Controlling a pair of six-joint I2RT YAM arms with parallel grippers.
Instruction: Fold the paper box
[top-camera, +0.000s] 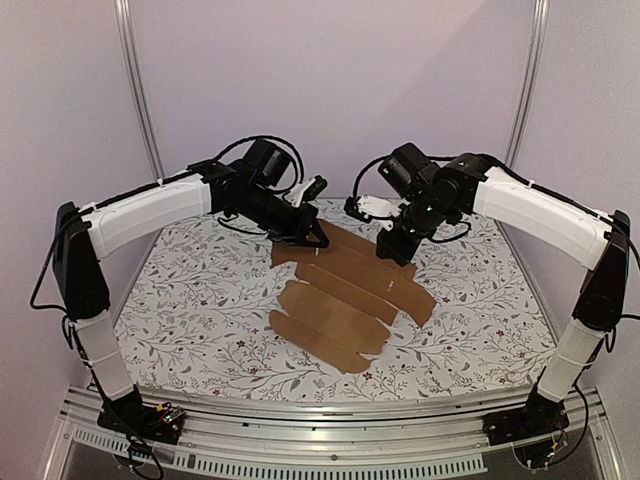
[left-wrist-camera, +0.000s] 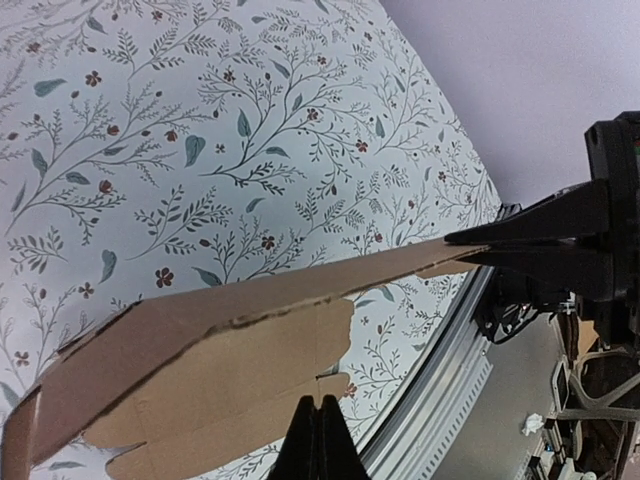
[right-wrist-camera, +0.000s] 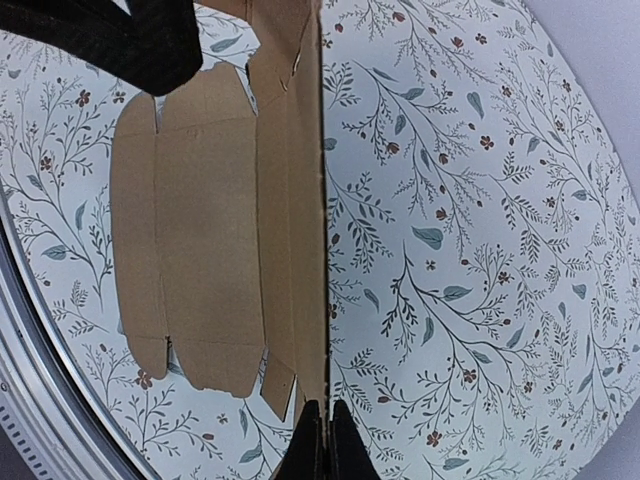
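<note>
On floral tablecloth (top-camera: 200, 300), paper box (top-camera: 340, 300) sheet, both arms at far edge

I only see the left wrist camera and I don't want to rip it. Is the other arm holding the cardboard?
Observer: Yes. In the right wrist view the right fingers are shut on the edge of a raised panel of the paper box.
Operator: Is the whole thing up in the air?
Observer: No. From above, only the far strip is lifted. The other panels lie flat on the table.
Operator: Where is my arm?
Observer: From above, the left fingers are shut in front of that strip, not gripping it.
</note>
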